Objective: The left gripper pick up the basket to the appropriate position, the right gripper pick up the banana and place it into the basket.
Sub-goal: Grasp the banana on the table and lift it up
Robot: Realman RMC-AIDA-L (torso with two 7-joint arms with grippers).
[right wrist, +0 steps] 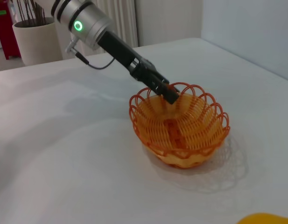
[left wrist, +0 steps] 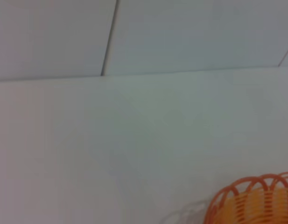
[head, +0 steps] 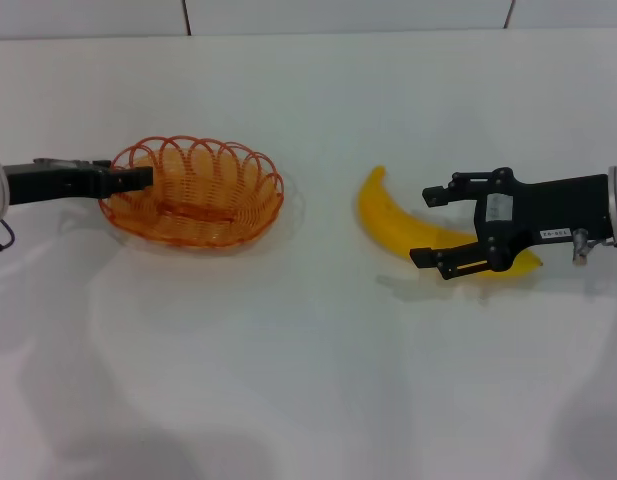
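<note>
The orange wire basket [head: 193, 195] sits on the white table at the left. My left gripper [head: 136, 179] is at its left rim, its fingers half open; the right wrist view shows it there too [right wrist: 168, 94], with the basket [right wrist: 181, 128]. The left wrist view shows only a piece of the basket's rim [left wrist: 256, 198]. The yellow banana [head: 386, 215] lies on the table at the right. My right gripper [head: 426, 225] is open above the banana's lower half, and the claw covers part of it. The banana's tip shows in the right wrist view [right wrist: 265, 218].
The white table [head: 308, 380] reaches a tiled wall at the back. Between basket and banana is bare table. Beyond the table, the right wrist view shows a white planter [right wrist: 36, 42] and a red object [right wrist: 3, 23].
</note>
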